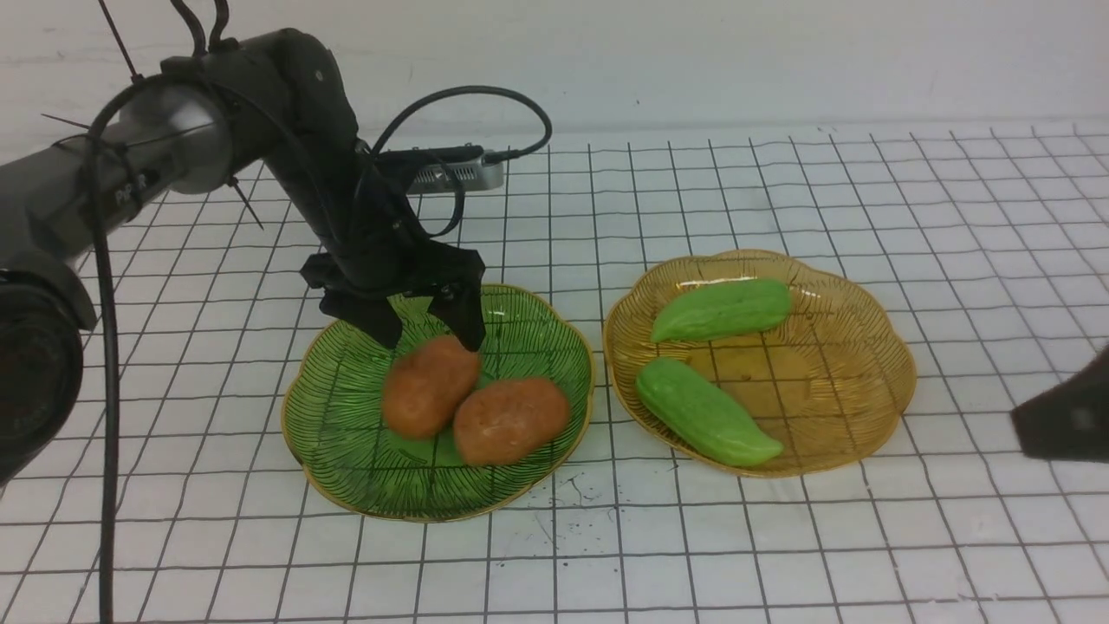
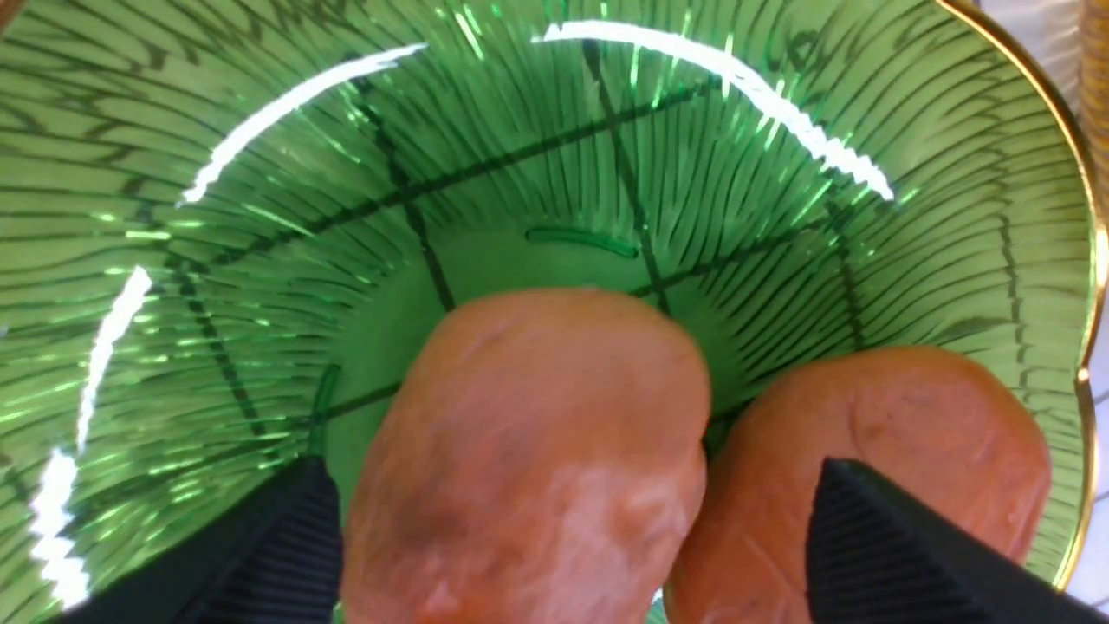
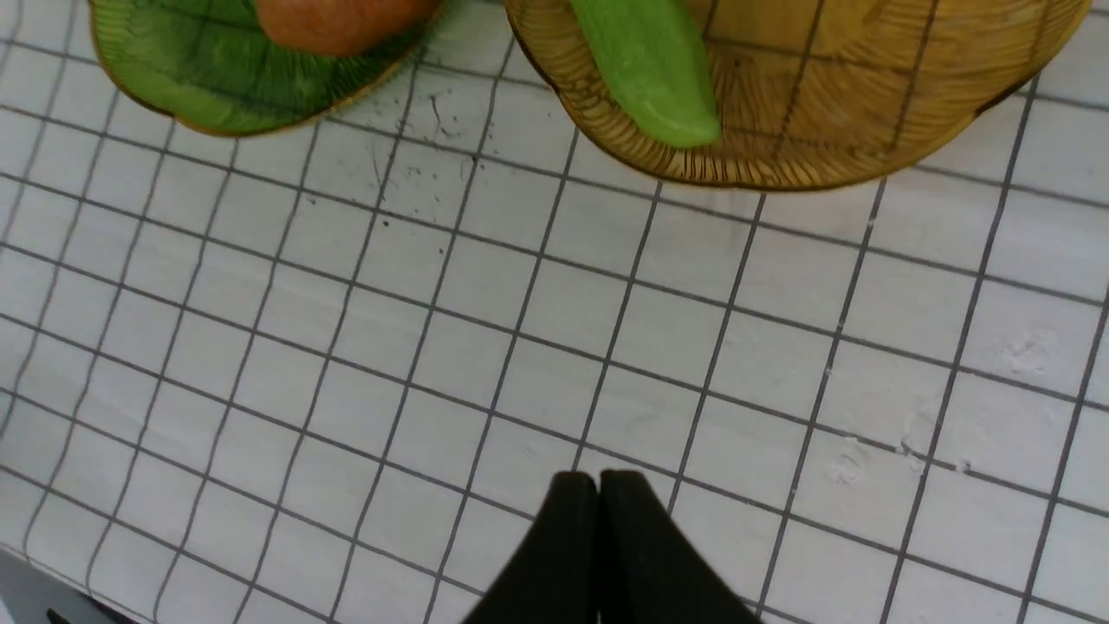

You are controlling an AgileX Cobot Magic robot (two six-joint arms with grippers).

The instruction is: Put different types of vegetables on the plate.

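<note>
Our left gripper stands open astride a potato on the green plate. Our right gripper is closed and empty. The arm lettering is too blurred to read.

We logged the green plate and amber plate as glossy, ribbed, see-through, glass-like, with bright glints on the green one. The potatoes looked matt, lumpy and mottled, and the gourds smooth with a faint waxy sheen, plastic-like. The table cover was matt white and slightly wrinkled, and the pads of the left gripper were matt black and finely ridged.
</note>
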